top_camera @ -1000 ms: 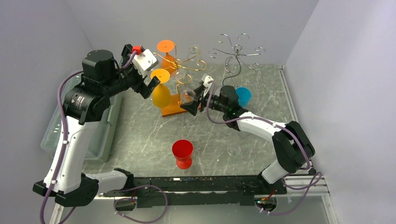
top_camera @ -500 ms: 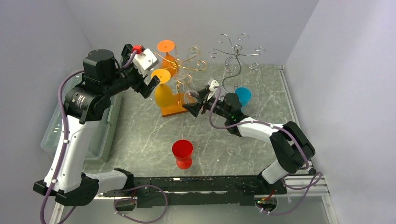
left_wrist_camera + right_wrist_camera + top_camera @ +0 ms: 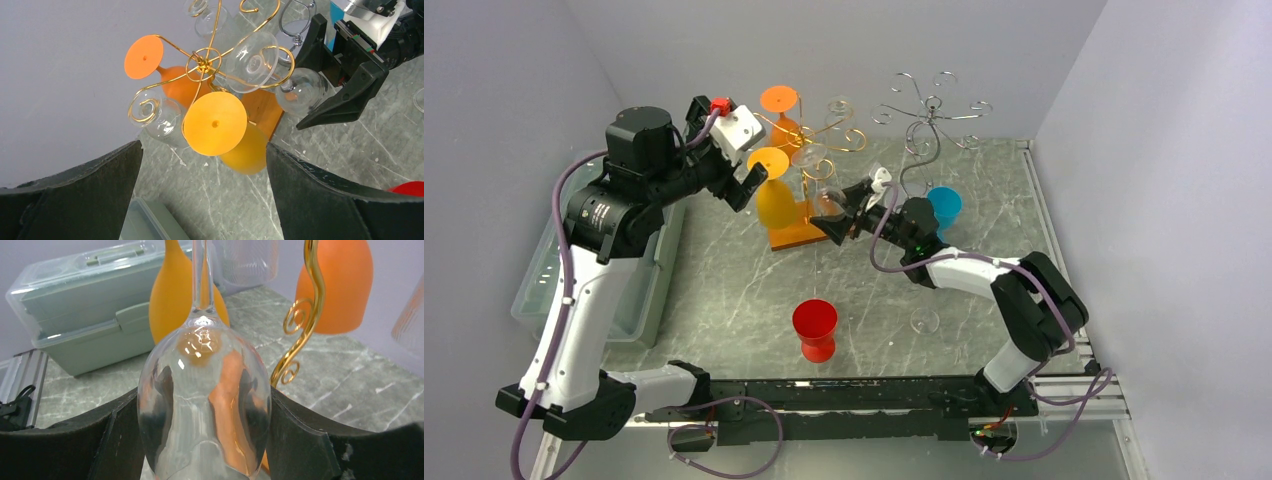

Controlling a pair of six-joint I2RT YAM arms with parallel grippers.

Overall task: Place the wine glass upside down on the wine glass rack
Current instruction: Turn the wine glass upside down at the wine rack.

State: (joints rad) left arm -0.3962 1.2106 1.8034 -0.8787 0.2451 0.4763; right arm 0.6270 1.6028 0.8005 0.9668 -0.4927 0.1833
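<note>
Clearly the right end effector [image 3: 205,440] clamps the wine glass [image 3: 205,390], bowl between its fingers, stem pointing up.

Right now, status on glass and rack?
Left fingers open, above gold rack. Right fingers shut on clear wine glass, inverted, stem at rack hook. Yellow glass hangs alongside.

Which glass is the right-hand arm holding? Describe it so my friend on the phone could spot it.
Find the gold wire rack at the back of the table. At its right side, the right gripper clamps a clear wine glass, bowl down and stem up. Its neighbours are orange, yellow or ribbed; this one is smooth, see-through and the only one held.
</note>
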